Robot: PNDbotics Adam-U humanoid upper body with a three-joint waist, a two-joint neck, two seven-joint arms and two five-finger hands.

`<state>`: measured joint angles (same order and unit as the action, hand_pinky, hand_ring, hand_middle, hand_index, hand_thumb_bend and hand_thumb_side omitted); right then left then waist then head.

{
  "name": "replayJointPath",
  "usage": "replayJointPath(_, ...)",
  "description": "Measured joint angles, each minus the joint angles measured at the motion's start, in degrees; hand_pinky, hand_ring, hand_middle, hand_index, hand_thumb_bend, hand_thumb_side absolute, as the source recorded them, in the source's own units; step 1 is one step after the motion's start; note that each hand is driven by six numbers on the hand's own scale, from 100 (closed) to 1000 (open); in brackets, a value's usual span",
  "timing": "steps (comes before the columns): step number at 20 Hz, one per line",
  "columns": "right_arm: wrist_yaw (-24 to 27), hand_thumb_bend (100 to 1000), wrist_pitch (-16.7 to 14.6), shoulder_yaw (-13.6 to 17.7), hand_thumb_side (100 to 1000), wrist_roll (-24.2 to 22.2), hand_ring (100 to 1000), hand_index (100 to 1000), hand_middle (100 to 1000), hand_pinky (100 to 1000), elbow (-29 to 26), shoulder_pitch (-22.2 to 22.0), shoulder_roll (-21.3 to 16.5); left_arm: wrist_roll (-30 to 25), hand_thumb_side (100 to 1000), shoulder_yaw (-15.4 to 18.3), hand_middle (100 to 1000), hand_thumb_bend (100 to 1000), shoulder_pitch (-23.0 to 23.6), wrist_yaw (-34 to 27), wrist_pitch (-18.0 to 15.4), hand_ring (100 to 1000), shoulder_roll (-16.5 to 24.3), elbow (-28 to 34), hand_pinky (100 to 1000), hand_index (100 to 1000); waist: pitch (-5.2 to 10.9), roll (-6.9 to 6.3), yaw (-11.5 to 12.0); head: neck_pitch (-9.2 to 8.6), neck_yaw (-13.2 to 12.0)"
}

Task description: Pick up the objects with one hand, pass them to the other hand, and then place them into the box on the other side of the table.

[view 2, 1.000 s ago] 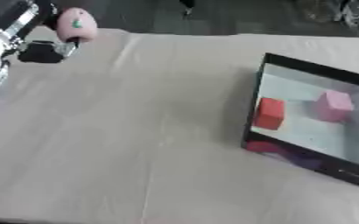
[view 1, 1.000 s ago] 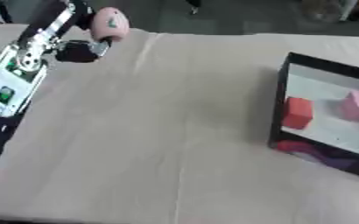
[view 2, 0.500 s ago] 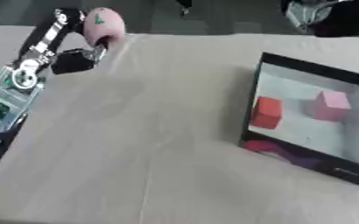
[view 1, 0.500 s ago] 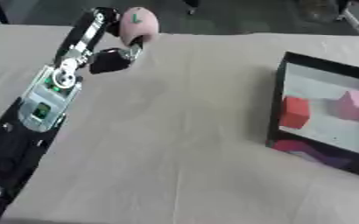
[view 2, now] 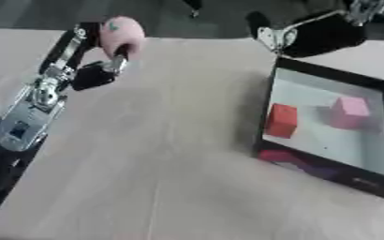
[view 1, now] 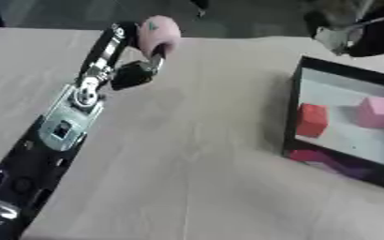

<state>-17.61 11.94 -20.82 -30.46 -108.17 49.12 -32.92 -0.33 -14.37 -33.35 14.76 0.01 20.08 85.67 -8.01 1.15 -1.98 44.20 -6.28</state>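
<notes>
The left hand (view 1: 134, 70) is up over the worktop (view 1: 195, 159), and its fingers are curled round a pink ball (view 1: 158, 31) (the ball sits at the top of the hand). Far off to the hand's right is the box (view 2: 329, 143), with a red block (view 2: 281, 120) and a pink block (view 2: 349, 112) inside. The right hand (view 2: 310, 35) shows above the box; I cannot tell if it is open.
</notes>
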Motion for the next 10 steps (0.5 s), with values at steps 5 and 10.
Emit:
replayJointPath(5,-2.5,100,-1.0,-1.9,198,-1.8,1000,921,823,962,2.1,1.1,2.2,0.3,215,-0.6,524,100,0.0,1.3,-1.3,595,-1.3,-0.3,698,487,0.0,0.03,0.2,0.0,0.5)
replayJointPath(10,-4.9,100,-1.8,-3.4,203,-2.8,1000,936,826,961,5.1,1.8,4.3,0.7,208,-1.3,524,100,0.0,2.5,-2.8,595,-2.3,0.0,698,487,0.0,0.14,0.5,0.0,1.4)
